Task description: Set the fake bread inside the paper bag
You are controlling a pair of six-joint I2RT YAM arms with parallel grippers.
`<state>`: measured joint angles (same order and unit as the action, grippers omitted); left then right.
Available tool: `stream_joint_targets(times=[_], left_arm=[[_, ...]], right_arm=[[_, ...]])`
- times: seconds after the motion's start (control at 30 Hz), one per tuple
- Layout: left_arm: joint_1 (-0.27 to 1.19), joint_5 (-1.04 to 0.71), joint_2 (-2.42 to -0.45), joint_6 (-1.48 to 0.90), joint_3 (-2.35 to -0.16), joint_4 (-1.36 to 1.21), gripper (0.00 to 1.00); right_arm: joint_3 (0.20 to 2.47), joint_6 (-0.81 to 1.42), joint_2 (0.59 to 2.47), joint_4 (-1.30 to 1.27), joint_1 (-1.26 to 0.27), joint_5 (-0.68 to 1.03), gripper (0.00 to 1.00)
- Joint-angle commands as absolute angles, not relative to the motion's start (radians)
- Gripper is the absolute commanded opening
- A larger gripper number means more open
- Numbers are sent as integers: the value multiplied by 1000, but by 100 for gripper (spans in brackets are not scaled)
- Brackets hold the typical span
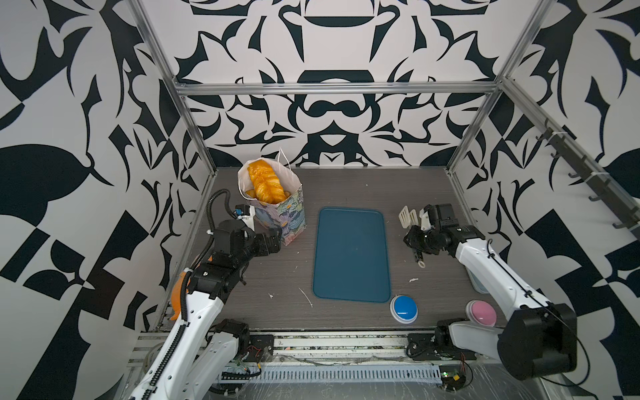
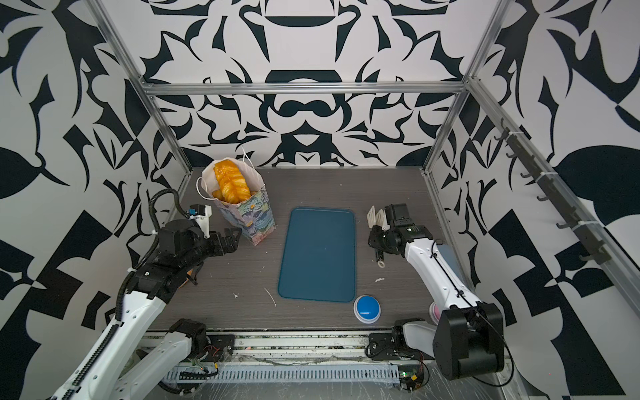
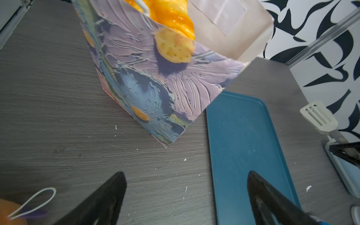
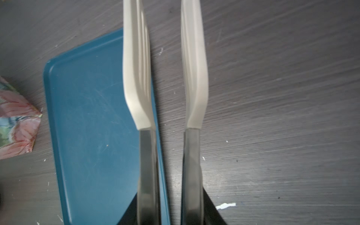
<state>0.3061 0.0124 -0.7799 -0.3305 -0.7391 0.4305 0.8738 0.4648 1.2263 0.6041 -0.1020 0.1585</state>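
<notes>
**Location.** The paper bag [image 1: 280, 214] stands at the far left of the table [image 1: 346, 187] with its mouth open. The fake bread [image 1: 263, 183] is inside it. A long braided loaf projects above the rim, and at least one smaller piece sits lower down. No bread shows on the tray [image 1: 351, 252] or on the bare table.

**Handling.** The pieces look glossy and moulded, so they are probably light, fairly stiff and slippery. They should be gripped across the middle, not at the tapered ends. The bag is thin paper and is likely to tip or slide under a sideways push, so it should be loaded from above.

**Grippers.** The left gripper [image 3: 186, 175] is spread wide and empty, near the bag's near corner and not touching it. The right gripper [image 1: 417, 239], right of the tray, is closed on a pair of tongs [image 4: 136, 78]. Their white tips stand apart and hold nothing.

**Surroundings.** An orange toy [image 3: 5, 208] with a string loop lies beside the left arm. A blue button [image 1: 404, 308] and a pink button [image 1: 480, 311] sit at the near edge. The string handles [image 2: 200, 188] hang at the bag's mouth and could snag.
</notes>
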Motion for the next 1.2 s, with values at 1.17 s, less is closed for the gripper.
stream_joint_targets(times=[1.17], left_arm=[[437,211,-809,-107,-445,16,99]], right_arm=[[823,498,1487,456,-67,55,36]])
